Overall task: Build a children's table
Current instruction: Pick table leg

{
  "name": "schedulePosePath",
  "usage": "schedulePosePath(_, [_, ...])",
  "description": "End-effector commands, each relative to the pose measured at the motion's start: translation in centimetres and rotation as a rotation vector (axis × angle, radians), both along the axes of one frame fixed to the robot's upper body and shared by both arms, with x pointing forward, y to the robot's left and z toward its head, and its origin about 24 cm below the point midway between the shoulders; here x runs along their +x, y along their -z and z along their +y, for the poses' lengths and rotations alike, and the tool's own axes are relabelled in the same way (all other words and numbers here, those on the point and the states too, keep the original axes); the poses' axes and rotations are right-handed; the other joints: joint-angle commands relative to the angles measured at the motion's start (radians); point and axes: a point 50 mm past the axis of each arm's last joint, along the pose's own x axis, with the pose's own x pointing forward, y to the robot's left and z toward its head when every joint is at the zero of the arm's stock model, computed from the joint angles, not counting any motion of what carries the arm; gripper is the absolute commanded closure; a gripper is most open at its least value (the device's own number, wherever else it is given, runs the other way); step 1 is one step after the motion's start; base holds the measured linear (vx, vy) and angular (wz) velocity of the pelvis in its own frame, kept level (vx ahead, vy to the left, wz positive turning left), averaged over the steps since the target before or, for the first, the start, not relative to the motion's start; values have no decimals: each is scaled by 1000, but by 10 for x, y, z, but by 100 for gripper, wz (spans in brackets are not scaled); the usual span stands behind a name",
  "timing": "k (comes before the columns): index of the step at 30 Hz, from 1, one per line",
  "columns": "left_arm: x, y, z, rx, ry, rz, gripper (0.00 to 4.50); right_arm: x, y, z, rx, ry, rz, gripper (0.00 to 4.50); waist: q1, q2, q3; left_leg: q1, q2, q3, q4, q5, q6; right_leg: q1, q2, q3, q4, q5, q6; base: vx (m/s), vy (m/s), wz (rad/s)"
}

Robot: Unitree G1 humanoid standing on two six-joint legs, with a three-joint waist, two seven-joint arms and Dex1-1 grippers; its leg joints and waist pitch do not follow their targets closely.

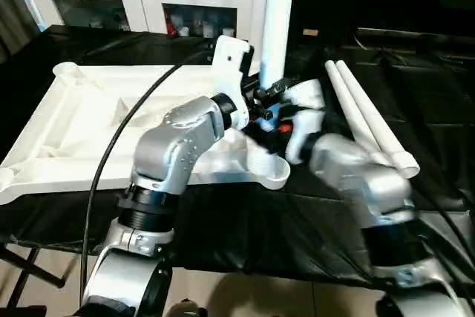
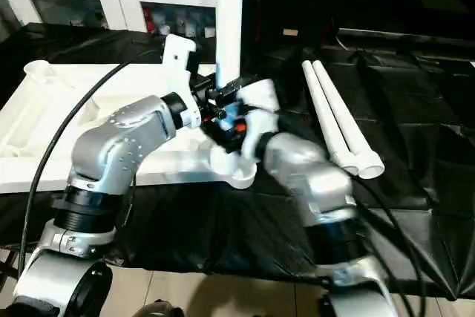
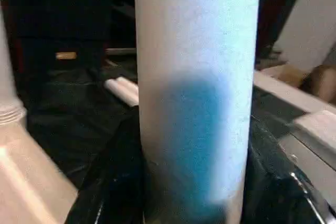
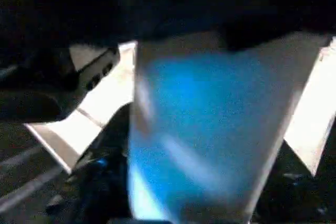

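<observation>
From the head cameras: upside-down white table top (image 1: 89, 131) on a black-draped tabletop (image 1: 312, 220), upright leg (image 1: 278, 20) at its near right corner, both claws meeting there; two spare legs (image 2: 338, 120) lying to the right. Left wrist: left claw (image 3: 197, 182) clamped around the leg. Right wrist: right claw (image 4: 205, 129) against the blurred leg, grip impossible to tell.
</observation>
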Motion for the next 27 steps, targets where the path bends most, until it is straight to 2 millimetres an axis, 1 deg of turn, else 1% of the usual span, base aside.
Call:
schedulePosePath(1, [4, -13, 1, 25, -33, -66, 260, 2, 5, -3, -49, 40, 25, 230, -8, 1, -79, 17, 72, -42, -64, -75, 12, 61, -111, 78, -69, -171, -93, 0, 0, 0])
schedulePosePath(3, [5, -14, 2, 33, -51, -76, 260, 2, 5, 0, -42, 34, 22, 233, -8, 1, -80, 18, 73, -42, -65, -78, 11, 60, -113, 79, -68, -172, -92, 0, 0, 0])
schedulePosePath(4, [6, -14, 2, 33, -55, -76, 260, 2, 5, 1, -36, 31, 24, 248, -7, 2, -79, 19, 74, -42, -65, -81, 8, 59, -114, 79, -69, -174, -94, 0, 0, 0])
schedulePosePath(6, [6, -14, 3, 40, -61, -80, 260, 2, 4, 2, -33, 31, 20, 256, -8, 2, -80, 18, 74, -42, -64, -79, 9, 60, -112, 79, -66, -159, -100, 0, 0, 0])
schedulePosePath(11, [8, -13, 3, 46, -80, -87, 260, 4, 3, 4, -1, 34, 20, 259, -8, 1, -80, 17, 71, -41, -63, -82, 14, 60, -113, 79, -69, -172, -98, 0, 0, 0])
schedulePosePath(15, [9, -13, 5, 44, -79, -88, 260, 3, 2, 4, 21, 18, 16, 260, -8, 1, -81, 17, 73, -42, -63, -75, 16, 60, -113, 79, -67, -170, -97, 0, 0, 0])
schedulePosePath(16, [10, -13, 6, 38, -73, -86, 204, 3, 1, 3, 37, -3, 9, 260, -9, -2, -80, 17, 72, -41, -63, -75, 18, 60, -113, 78, -68, -169, -97, 0, 0, 0])
schedulePosePath(17, [9, -13, 5, -3, -35, -72, 190, 2, 0, 1, 53, -27, -2, 260, -7, 0, -81, 17, 72, -40, -62, -77, 20, 60, -114, 79, -67, -169, -99, 0, 0, 0])
schedulePosePath(19, [9, -13, 6, -28, -24, -64, 188, 1, -1, 0, 67, -51, -13, 260, -5, -1, -81, 16, 69, -39, -61, -79, 24, 62, -114, 78, -69, -169, -97, 0, 0, 0])
schedulePosePath(20, [9, -13, 9, -85, 16, -45, 162, -3, -3, -4, 102, -118, -34, 260, -5, -2, -80, 15, 69, -39, -61, -79, 30, 62, -114, 77, -69, -167, -100, 0, 0, 0])
schedulePosePath(21, [9, -13, 11, -110, 33, -34, 162, -5, -3, -5, 121, -149, -37, 260, -3, -2, -81, 14, 69, -38, -60, -79, 36, 64, -116, 78, -68, -166, -104, 0, 0, 0])
schedulePosePath(22, [8, -13, 13, -151, 67, -21, 145, -8, -4, -7, 141, -187, -39, 261, -2, -2, -81, 14, 69, -38, -59, -79, 40, 64, -116, 77, -68, -167, -107, 0, 0, 0])
schedulePosePath(23, [6, -14, 15, -201, 129, -7, 143, -11, -5, -9, 162, -238, -44, 261, 1, -5, -81, 13, 68, -38, -58, -74, 51, 65, -116, 76, -68, -169, -112, 0, 0, 0])
schedulePosePath(24, [5, -14, 16, -237, 179, 2, 133, -14, -5, -11, 170, -266, -43, 261, 1, -5, -81, 13, 67, -37, -58, -71, 56, 65, -115, 76, -69, -171, -114, 0, 0, 0])
schedulePosePath(25, [2, -15, 18, -260, 241, 1, 133, -16, -5, -13, 171, -297, -44, 261, 1, -3, -81, 12, 68, -38, -58, -68, 56, 64, -114, 75, -67, -171, -115, 0, 0, 0])
schedulePosePath(26, [-2, -15, 20, -287, 323, 7, 123, -19, -5, -14, 178, -345, -48, 261, 1, -4, -80, 14, 68, -37, -58, -71, 62, 62, -114, 75, -71, -185, -115, 0, 0, 0])
schedulePosePath(27, [-5, -15, 22, -305, 382, 15, 123, -21, -6, -16, 188, -379, -48, 261, 2, -3, -80, 14, 70, -39, -59, -74, 60, 62, -115, 75, -69, -198, -115, 0, 0, 0])
